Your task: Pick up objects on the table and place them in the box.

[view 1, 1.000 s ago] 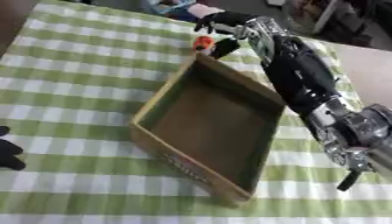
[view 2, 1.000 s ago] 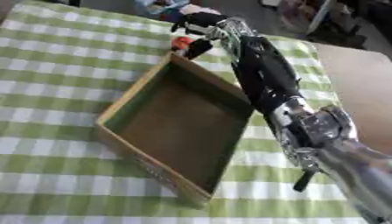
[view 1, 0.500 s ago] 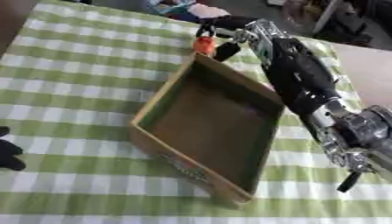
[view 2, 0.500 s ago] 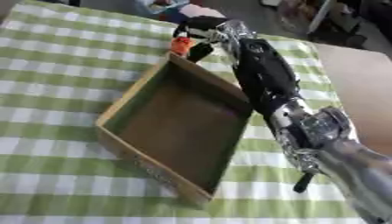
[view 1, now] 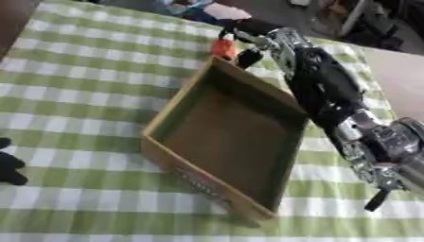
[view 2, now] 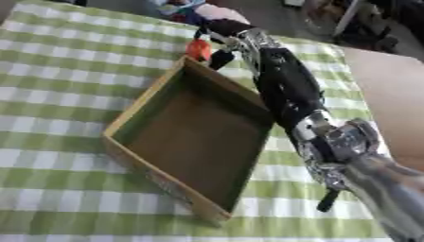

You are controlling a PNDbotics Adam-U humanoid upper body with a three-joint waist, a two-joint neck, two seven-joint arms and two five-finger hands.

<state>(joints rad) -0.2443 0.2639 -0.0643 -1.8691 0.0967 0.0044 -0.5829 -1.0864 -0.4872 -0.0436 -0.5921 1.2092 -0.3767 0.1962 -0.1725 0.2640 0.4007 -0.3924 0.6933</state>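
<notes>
- A green and white checked tablecloth [view 1: 75, 85] covers the table and fills most of both views.
- An open wooden box [view 1: 228, 142] sits at the middle of the frame, turned askew, with one corner toward the upper middle and another toward the lower right; its dark inside is bare.
- The right arm [view 1: 327, 90] comes in from the lower right and stretches along the box's right side up to the upper middle of the frame.
- The right hand [view 1: 244, 40] is at the far corner of the box, its fingers open at a small orange object [view 1: 222, 47].
- The orange object stands on the table just behind the box's far corner, at the edge of the box rather than down inside it; whether it touches the rim I cannot tell.
- The left hand [view 1: 10, 163] shows only as a dark shape at the left edge of the left eye view, low down, held above the cloth; how its fingers are set I cannot tell.
- Some blue and pink items [view 2: 186, 9] lie at the far edge of the table, in the upper middle, beyond the right hand; they are too blurred to make out.
</notes>
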